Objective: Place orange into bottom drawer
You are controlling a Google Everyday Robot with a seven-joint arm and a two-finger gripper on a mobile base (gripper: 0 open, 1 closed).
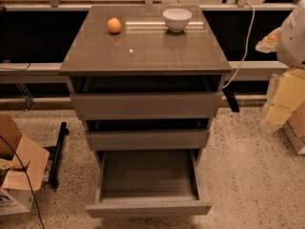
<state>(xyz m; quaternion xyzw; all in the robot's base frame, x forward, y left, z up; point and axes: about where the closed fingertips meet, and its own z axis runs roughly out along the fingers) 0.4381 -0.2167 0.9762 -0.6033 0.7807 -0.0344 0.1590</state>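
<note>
The orange (114, 25) is small and round and sits on the cabinet top, back left. A white bowl (177, 19) stands to its right, apart from it. The bottom drawer (148, 208) is pulled far out and its shallow tray is empty. The two upper drawers (146, 105) are each open a little. My arm shows at the right edge. My gripper (269, 41) is up beside the cabinet's right side, far from the orange and holding nothing that I can see.
The grey-brown cabinet top (145, 49) has a bare front half. A white cable (243, 46) hangs at the right. Cardboard boxes (16, 161) and a black bar (57, 151) lie on the speckled floor at the left. A rail runs behind the cabinet.
</note>
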